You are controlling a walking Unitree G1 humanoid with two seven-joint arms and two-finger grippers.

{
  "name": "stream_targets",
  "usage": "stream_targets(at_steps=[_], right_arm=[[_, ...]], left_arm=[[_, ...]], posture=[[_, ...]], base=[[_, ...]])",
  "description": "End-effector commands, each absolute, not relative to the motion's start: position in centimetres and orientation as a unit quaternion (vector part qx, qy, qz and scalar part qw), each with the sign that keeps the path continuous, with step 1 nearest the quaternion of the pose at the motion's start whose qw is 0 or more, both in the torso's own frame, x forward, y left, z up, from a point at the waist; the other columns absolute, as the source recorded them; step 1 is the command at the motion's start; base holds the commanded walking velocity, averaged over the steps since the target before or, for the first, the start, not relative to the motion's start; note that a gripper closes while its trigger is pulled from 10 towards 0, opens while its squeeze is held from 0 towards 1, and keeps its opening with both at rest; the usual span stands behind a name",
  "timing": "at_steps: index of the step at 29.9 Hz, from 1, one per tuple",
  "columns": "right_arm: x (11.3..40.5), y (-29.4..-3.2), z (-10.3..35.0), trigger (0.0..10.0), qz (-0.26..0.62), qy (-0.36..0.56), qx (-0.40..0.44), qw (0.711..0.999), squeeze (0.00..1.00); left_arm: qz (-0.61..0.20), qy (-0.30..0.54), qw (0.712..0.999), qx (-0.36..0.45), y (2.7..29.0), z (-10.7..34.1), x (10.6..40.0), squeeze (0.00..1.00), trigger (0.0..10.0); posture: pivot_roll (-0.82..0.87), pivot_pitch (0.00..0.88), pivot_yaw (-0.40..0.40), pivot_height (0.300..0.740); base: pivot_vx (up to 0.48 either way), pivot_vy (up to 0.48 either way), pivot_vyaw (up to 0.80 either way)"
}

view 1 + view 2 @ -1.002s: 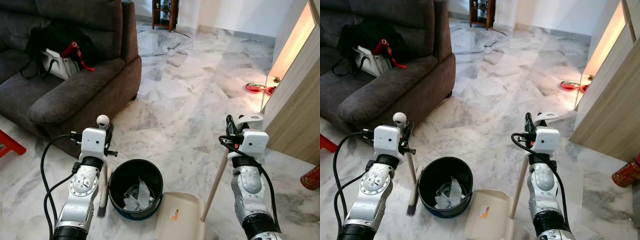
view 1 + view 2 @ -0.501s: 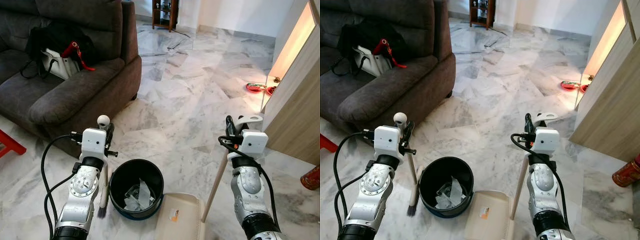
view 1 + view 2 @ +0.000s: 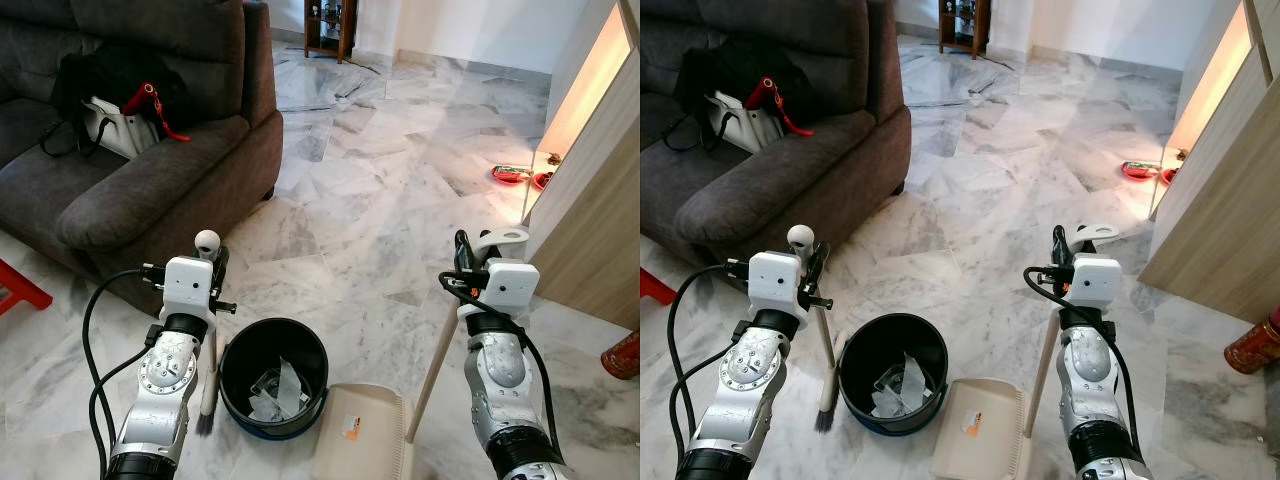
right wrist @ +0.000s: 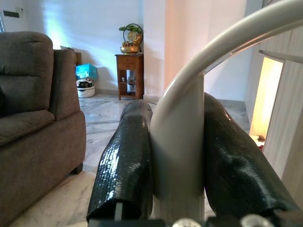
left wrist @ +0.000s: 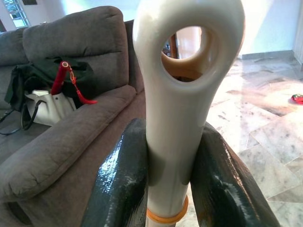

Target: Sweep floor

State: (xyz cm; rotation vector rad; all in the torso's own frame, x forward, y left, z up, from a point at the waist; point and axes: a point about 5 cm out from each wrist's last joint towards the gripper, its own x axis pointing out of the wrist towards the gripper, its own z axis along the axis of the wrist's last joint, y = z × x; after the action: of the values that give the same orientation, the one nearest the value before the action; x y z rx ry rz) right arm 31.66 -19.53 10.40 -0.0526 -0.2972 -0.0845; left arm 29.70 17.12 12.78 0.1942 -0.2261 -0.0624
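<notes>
My left gripper point(image 3: 214, 263) is shut on the cream handle point(image 5: 174, 118) of a long broom, which stands upright with its dark bristles point(image 3: 204, 426) on the marble floor. Just right of the broom sits a black bin point(image 3: 226, 362) holding paper scraps point(image 3: 283, 384). A beige dustpan point(image 3: 362, 441) lies on the floor right of the bin, touching it. Its long pale handle point(image 3: 431, 368) slants up into my right gripper point(image 3: 463, 262), which is shut on the handle's grey top point(image 4: 177, 146).
A dark grey sofa point(image 3: 130, 190) with a white bag point(image 3: 112, 128) and black bag stands to the left. A red stool point(image 3: 18, 287) pokes in at the left edge. A wooden cabinet point(image 3: 600, 200) is at right, with a red tin point(image 3: 622, 355) and red items point(image 3: 512, 175) beside it.
My right arm and the dustpan have edged slightly to the right. The left arm, broom and bin have not moved.
</notes>
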Motion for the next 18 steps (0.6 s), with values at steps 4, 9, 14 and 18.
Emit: stream_targets(at_steps=[4,9,14,18], right_arm=[[31.83,-19.83,11.19,10.0,-0.043,-0.167,-0.034,0.984,0.0],[31.79,-19.53,11.1,10.0,-0.039,-0.167,-0.033,0.985,0.0],[31.93,-19.19,11.13,10.0,-0.036,-0.167,-0.029,0.985,0.0],[31.98,-19.13,11.16,10.0,-0.034,-0.167,-0.03,0.985,0.0]], left_arm=[[-0.047,-0.131,0.987,0.085,16.57,13.32,29.69,0.0,10.0],[-0.049,-0.13,0.986,0.088,16.57,13.23,29.67,0.0,10.0],[-0.05,-0.131,0.986,0.088,16.56,13.29,29.71,0.0,10.0],[-0.048,-0.132,0.986,0.088,16.58,13.34,29.7,0.0,10.0]], posture=[[0.13,0.052,0.006,0.74],[0.13,0.044,0.01,0.74],[0.14,0.046,0.01,0.74],[0.14,0.054,0.008,0.74]], base=[[0.0,0.0,0.0],[-0.097,0.0,0.0],[-0.246,0.0,0.0],[-0.249,0.0,0.0]])
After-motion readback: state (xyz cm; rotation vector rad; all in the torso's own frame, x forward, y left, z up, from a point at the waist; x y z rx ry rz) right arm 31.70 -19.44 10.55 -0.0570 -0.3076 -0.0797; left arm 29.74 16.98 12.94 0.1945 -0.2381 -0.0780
